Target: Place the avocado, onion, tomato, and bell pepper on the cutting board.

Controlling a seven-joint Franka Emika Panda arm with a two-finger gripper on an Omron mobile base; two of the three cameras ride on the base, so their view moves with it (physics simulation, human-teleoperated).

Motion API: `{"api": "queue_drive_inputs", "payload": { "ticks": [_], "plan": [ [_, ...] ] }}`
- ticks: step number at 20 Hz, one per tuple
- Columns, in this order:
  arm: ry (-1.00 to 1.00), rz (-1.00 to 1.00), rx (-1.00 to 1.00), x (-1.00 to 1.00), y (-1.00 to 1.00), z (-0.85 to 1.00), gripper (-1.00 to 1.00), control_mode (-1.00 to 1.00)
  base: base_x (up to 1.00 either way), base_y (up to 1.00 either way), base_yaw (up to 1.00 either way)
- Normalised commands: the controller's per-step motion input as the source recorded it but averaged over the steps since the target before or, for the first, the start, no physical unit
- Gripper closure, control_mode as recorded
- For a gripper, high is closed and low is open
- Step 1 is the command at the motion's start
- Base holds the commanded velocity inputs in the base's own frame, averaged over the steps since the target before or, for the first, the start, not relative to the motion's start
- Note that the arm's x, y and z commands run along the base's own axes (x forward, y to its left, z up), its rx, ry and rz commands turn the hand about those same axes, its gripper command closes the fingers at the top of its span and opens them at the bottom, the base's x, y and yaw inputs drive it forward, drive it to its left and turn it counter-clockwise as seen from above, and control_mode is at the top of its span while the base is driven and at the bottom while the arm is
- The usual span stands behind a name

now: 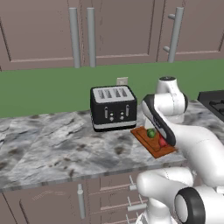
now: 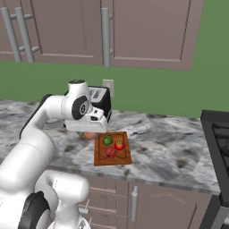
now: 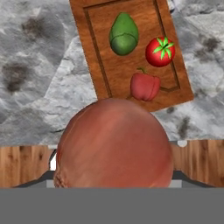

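— Three of the four are already down: the avocado (image 3: 124, 34), the tomato (image 3: 160, 51) and the bell pepper (image 3: 145, 85) sit on the cutting board (image 3: 94, 52). So where is the onion (image 3: 114, 144)?

— Up in the jaws. In the hand view it bulges large and close, and in the right base view a bit of orange-tan peeps out under the gripper (image 2: 91, 132), just left of the board's far-left corner. The jaws are clenched on it, I judge; the tips themselves are hidden behind the onion.

— Why hold it off to the side?

— Probably because the others fill the board's right half and middle. The bare strip along its left looks like the likeliest spot, and the hand hangs above the marbled desk (image 1: 48, 144) just beside that edge.

— And the toaster (image 1: 113, 108)?

— Behind the board, against the green wall, near enough to the far edge to keep the arm (image 2: 40, 129) coming from the near side.

— Risk?

— A round onion may roll once let go, into its neighbours.
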Motion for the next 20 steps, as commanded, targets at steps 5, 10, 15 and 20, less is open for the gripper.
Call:
{"api": "queue_drive_inputs", "payload": {
  "ticks": [5, 10, 15, 20],
  "plan": [
    [-0.03, 0.06, 0.05, 0.28, -0.04, -0.21, 1.00, -1.00, 0.00, 0.00, 0.00],
    [-0.06, 0.02, 0.00, 0.27, -0.05, -0.29, 1.00, -1.00, 0.00, 0.00, 0.00],
    [-0.01, 0.01, 0.00, 0.17, -0.03, -0.14, 1.00, -1.00, 0.00, 0.00, 0.00],
    [0.00, 0.04, 0.00, 0.13, 0.00, -0.27, 1.00, -1.00, 0.00, 0.00, 0.00]
  ]
}}
